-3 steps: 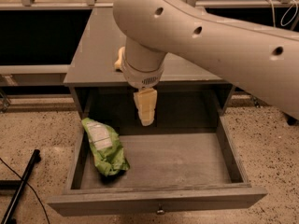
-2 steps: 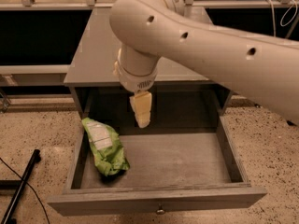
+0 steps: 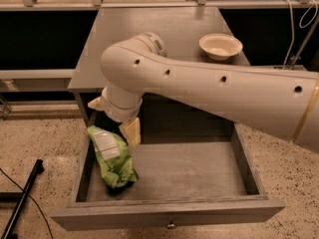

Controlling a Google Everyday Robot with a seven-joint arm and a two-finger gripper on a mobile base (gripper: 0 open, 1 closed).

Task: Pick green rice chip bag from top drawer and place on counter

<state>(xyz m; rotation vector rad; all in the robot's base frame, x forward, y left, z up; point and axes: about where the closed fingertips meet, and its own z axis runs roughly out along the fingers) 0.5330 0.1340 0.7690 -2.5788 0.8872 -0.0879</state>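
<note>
Grey wooden top drawer (image 3: 199, 176) stands pulled fully out of the cabinet, its small round knob (image 3: 171, 225) showing at the middle of the front panel. The green rice chip bag (image 3: 112, 156) lies inside the drawer against the left wall. It is crumpled, its white label panel faces up, and its lower end sits toward the front left corner. The rest of the drawer floor shows bare grey board.

The tool (image 3: 131, 132) hangs inside the drawer opening, toward the back left. It sits just beside the upper right edge of the bag, and contact cannot be confirmed. The tool is fully open. It is not holding the bag.

The white arm (image 3: 214, 86) crosses from the right edge over the back of the drawer and the front edge of the bench (image 3: 149, 29), hiding the drawer's rear wall and part of its right side.

On the bench, toward the right rear, stands a shallow white bowl (image 3: 220, 46), well apart from the bag. A cable (image 3: 293, 31) hangs at the far right. A black rod (image 3: 21, 203) lies on the speckled floor (image 3: 35, 143) left of the cabinet.
</note>
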